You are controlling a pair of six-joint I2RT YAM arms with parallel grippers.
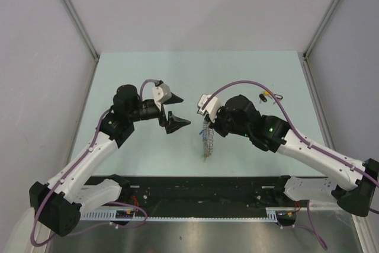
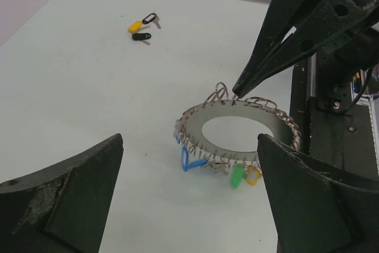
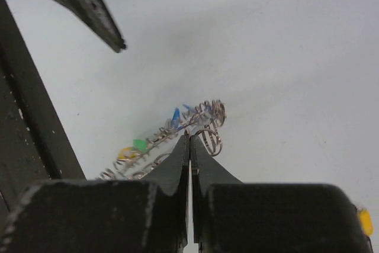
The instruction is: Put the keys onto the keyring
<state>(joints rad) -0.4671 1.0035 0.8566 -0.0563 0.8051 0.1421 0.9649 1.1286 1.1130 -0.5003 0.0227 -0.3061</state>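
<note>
The keyring (image 1: 206, 141) is a grey ring strung with silver wire loops and small blue, green and yellow tags. My right gripper (image 1: 206, 124) is shut on its upper edge and holds it tilted on edge, with the tags low by the table. It shows face-on in the left wrist view (image 2: 237, 111) and edge-on in the right wrist view (image 3: 177, 124), at my shut right gripper (image 3: 189, 137). My left gripper (image 1: 177, 122) is open and empty just left of the ring (image 2: 189, 139). The yellow-tagged key (image 1: 270, 93) and black-tagged key (image 1: 262, 96) lie together at the far right (image 2: 135, 26).
A black rail (image 1: 195, 188) runs along the near table edge between the arm bases. White walls enclose the pale green table (image 1: 148, 81) on three sides. The right gripper reaches to the ring from the upper right in the left wrist view.
</note>
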